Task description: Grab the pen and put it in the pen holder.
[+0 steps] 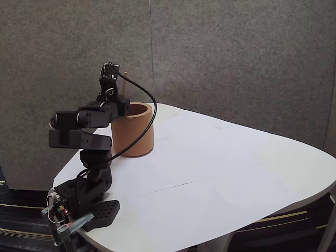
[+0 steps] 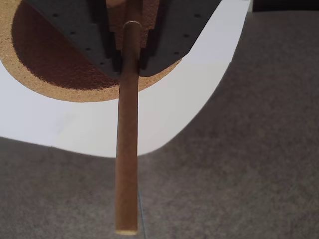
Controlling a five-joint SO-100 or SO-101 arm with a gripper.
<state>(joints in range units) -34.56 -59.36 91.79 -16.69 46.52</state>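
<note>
Pinching pen (image 2: 126, 149), claw (image 2: 130, 30) above pen holder (image 1: 137, 134), white table (image 1: 220, 173), grey wall (image 1: 236, 58).

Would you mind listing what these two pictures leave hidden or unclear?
- Fixed view: most of the pen is hidden behind the gripper; just a tip shows.
- Fixed view: the pen holder's left side is covered by the arm.
- Wrist view: the holder's rim is cut off by the top edge and covered by the jaws.

White rounded surface (image 1: 220, 173), one leg (image 1: 223, 244) at 6 o'clock. Grey panel wall (image 1: 236, 58) behind, 12 o'clock. Dark striped floor (image 1: 21, 220) at 8 o'clock.
</note>
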